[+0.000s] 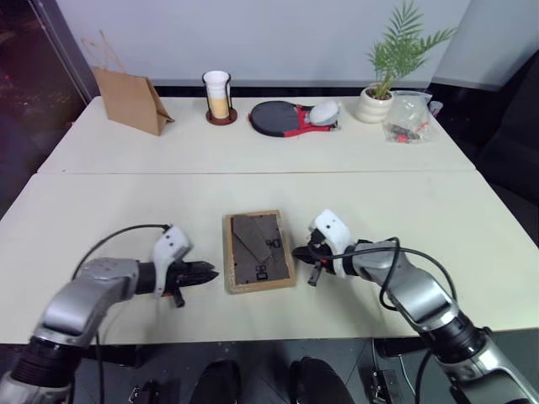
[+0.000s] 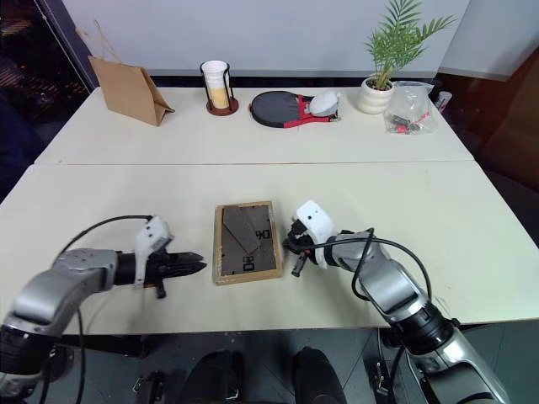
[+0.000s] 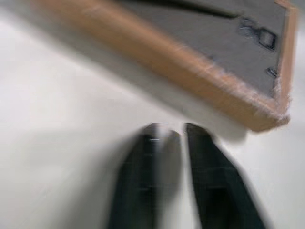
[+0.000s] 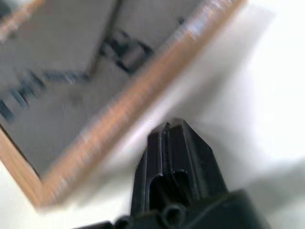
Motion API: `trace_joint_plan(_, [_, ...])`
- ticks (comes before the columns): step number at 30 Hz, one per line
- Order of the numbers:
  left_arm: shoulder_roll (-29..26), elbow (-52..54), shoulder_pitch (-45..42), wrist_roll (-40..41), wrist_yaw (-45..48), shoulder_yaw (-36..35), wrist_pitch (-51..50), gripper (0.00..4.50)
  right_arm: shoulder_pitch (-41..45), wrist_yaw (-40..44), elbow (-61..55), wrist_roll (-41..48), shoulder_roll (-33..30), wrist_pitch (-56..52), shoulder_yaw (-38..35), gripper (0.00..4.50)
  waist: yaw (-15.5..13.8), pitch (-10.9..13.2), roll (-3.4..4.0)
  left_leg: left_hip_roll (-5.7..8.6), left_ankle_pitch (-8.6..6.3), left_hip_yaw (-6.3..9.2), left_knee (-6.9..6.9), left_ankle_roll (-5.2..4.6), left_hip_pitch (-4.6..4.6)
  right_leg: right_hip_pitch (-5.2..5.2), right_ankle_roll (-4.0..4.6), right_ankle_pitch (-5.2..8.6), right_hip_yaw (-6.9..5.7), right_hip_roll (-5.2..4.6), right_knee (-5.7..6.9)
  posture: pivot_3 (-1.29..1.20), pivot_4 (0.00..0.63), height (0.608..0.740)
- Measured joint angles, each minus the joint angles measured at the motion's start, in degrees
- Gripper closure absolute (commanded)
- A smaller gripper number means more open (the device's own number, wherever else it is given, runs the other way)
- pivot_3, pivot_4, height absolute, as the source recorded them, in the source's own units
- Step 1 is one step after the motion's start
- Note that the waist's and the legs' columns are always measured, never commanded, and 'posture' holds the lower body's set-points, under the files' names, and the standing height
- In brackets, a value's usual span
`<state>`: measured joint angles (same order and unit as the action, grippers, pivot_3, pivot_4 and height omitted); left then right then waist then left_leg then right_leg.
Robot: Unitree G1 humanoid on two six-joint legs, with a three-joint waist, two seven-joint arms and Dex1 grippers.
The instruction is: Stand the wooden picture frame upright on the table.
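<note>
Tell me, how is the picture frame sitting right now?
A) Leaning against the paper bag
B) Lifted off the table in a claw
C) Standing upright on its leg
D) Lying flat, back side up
D: the frame lies flat on the table with its dark back panel and clips facing up, between the two claws, neither of which grips it.

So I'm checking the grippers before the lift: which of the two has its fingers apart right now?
The left gripper: a narrow gap shows between its two black fingers beside the wooden picture frame. The right gripper has its fingers pressed together.
</note>
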<state>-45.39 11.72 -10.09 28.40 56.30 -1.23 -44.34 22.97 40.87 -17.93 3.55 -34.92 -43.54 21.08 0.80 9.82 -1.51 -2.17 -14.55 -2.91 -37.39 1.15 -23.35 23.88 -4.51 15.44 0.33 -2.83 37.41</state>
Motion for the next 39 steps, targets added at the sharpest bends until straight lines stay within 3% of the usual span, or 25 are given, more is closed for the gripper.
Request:
trace_joint_plan(4, [2.2, -0.5, -2.5, 12.9, -0.8, -6.3, -16.9, 0.05, -0.9, 0.8, -2.5, -0.1, -1.1, -0.5, 0.3, 4.5, 0.0, 0.0, -0.01, 0.0, 0.0, 0.03, -0.03, 0.0, -0.02, 0.0, -0.01, 0.0, -0.01, 0.0, 0.0, 0.0, 0.15, 0.74])
trace_joint_plan(9, [6.3, -3.6, -6.3, 22.2, -8.1, -13.6, -34.7, 0.02, -1.2, 1.1, -3.3, -0.6, -1.3, -0.6, 1.0, 4.5, 0.1, 0.0, -0.02, 0.12, 0.0, 0.09, -0.07, 0.0, -0.01, -0.02, -0.02, 0.0, -0.02, 0.03, 0.04, 0.0, 0.15, 0.74])
trace_joint_plan(13, [11.5, -7.0, -9.2, 22.4, -15.7, -17.3, -42.8, 0.02, -1.3, 1.1, -3.3, -1.0, -0.9, -1.0, 1.5, 4.5, 0.0, 0.0, -0.04, 0.14, 0.0, 0.13, -0.09, 0.0, -0.01, -0.04, -0.02, 0.0, -0.04, 0.03, 0.06, 0.0, 0.15, 0.74])
trace_joint_plan(18, [17.3, -6.7, -10.9, 22.1, -21.9, -20.1, -46.5, 0.02, -1.3, 1.5, -3.5, -1.1, 0.3, -1.1, 2.8, 4.5, 0.0, -0.1, -0.06, 0.18, 0.0, 0.14, -0.09, 0.01, 0.28, -0.36, -0.01, 0.0, -0.04, -0.04, 0.04, 0.0, 0.15, 0.74])
trace_joint_plan(27, [22.3, -5.2, -10.3, 21.8, -24.9, -20.5, -46.0, 0.02, 0.6, 4.6, -3.1, 1.2, 4.9, -1.4, 5.4, 4.5, -0.2, -0.1, 0.0, 0.27, 0.0, 0.14, 0.04, 0.01, 0.88, -0.93, 0.04, 0.03, -0.08, -0.36, -0.02, 0.0, 0.15, 0.74])
trace_joint_plan(30, [23.7, -5.1, -9.9, 22.3, -25.3, -20.4, -46.2, 0.84, 2.1, 4.8, -3.1, 1.9, 6.0, -2.0, 5.4, 4.5, -0.2, -0.2, 0.01, 0.31, 0.0, 0.18, 0.06, 0.01, 0.88, -1.0, 0.03, 0.03, -0.16, -0.45, -0.15, 0.0, 0.15, 0.74])
trace_joint_plan(35, [25.2, -7.3, -8.4, 25.7, -25.5, -20.8, -47.7, 3.26, 2.5, 4.7, -3.1, 2.3, 5.5, -3.0, 5.0, 4.5, -0.1, -0.1, -0.03, 0.3, -0.02, 0.2, 0.18, -0.02, 0.6, -0.7, 0.0, 0.01, -0.26, -0.58, -0.2, 0.0, 0.15, 0.74])
trace_joint_plan(39, [25.2, -9.0, -8.8, 28.0, -27.2, -22.7, -47.7, 3.26, 2.7, 4.8, -3.5, 2.4, 4.3, -2.8, 4.2, 4.5, 0.1, -0.1, -0.03, 0.28, -0.02, 0.22, 0.17, -0.02, 0.49, -0.58, 0.0, 0.01, -0.28, -0.57, -0.19, 0.0, 0.15, 0.74])
